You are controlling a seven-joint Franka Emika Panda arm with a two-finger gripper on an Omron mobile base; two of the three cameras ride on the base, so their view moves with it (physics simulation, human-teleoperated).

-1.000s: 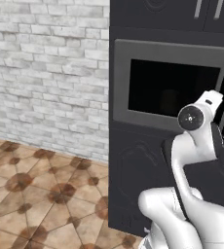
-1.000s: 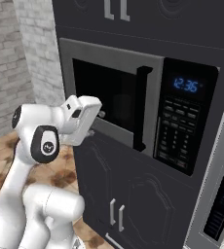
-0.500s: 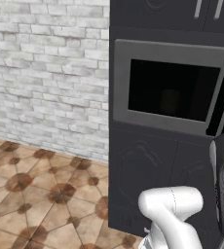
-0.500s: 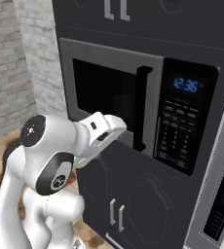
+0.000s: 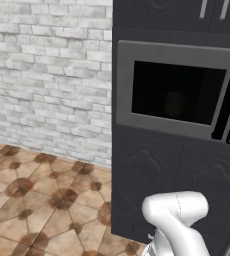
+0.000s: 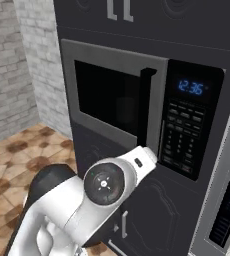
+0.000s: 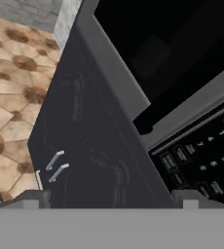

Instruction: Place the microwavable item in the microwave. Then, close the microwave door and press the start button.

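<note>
The microwave (image 5: 179, 90) is built into dark cabinetry, and its door (image 6: 112, 97) with the black window is closed flat against it. A black vertical handle (image 6: 146, 107) runs along the door's right edge. Behind the glass shows a faint cup-like shape (image 5: 174, 103), too dim to identify. The dark control panel (image 6: 187, 135) has a lit blue clock and a keypad (image 7: 201, 165). My hand (image 6: 143, 157) is just below the door's lower right corner, close to the panel's bottom left. My gripper (image 7: 111, 197) is open, its fingertips (image 7: 36, 197) wide apart with nothing between them.
Dark cabinet doors (image 5: 157, 185) with small metal handles (image 7: 58, 165) sit under the microwave. A white brick wall (image 5: 47, 75) and a brown tiled floor (image 5: 32, 200) lie to the left. A grey appliance front (image 6: 229, 210) stands at the far right.
My arm has swung down and to the right, carrying the hand from in front of the door window to below its lower right corner. The door has stayed closed and the gripper open.
</note>
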